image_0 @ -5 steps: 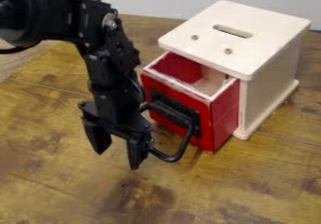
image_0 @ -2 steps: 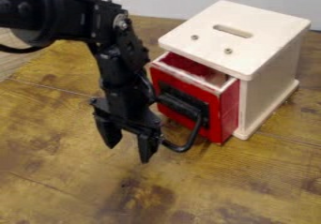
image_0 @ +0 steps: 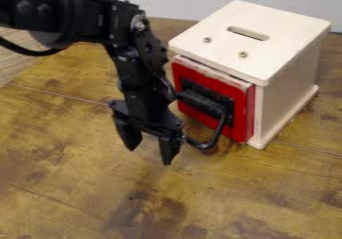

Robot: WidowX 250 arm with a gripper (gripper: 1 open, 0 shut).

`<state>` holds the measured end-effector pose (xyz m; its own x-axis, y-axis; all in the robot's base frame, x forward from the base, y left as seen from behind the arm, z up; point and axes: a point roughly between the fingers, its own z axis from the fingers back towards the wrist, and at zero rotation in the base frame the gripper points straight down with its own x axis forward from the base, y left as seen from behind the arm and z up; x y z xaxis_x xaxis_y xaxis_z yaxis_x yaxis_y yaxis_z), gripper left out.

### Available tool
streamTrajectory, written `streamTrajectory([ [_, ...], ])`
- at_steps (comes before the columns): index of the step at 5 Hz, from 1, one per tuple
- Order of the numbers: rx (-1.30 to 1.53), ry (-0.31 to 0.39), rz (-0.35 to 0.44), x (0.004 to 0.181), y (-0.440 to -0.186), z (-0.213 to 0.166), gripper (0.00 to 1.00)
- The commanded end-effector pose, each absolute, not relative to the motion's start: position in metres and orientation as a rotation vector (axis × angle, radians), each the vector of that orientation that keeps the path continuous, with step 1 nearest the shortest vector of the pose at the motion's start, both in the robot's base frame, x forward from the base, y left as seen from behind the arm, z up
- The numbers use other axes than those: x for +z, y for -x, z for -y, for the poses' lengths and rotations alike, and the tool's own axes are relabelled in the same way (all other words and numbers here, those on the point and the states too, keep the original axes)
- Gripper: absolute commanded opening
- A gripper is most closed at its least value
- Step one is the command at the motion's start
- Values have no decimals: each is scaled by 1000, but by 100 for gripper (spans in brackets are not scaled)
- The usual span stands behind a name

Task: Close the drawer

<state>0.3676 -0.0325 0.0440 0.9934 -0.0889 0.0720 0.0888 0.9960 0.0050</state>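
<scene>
Glossy red drawer [image_0: 214, 101], black loop handle [image_0: 210, 123]: nearly shut in cream wooden box [image_0: 274, 58]. Black hand [image_0: 150, 143]: fingers spread, empty, apparently touching handle.

The arm [image_0: 127, 58] hides part of the handle's left side.

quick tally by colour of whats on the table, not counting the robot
Cream: 1, the wooden box
Red: 1, the drawer set in the box
Black: 1, the loop handle on the drawer front
Total: 3
</scene>
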Motion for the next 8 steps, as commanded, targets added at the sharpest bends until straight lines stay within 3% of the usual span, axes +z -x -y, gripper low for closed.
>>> streamTrajectory([
  [1,-84,12,162,66,-383,35,100],
  [5,-60,38,196,65,-379,38,100],
  [8,-46,57,227,76,-377,38,100],
])
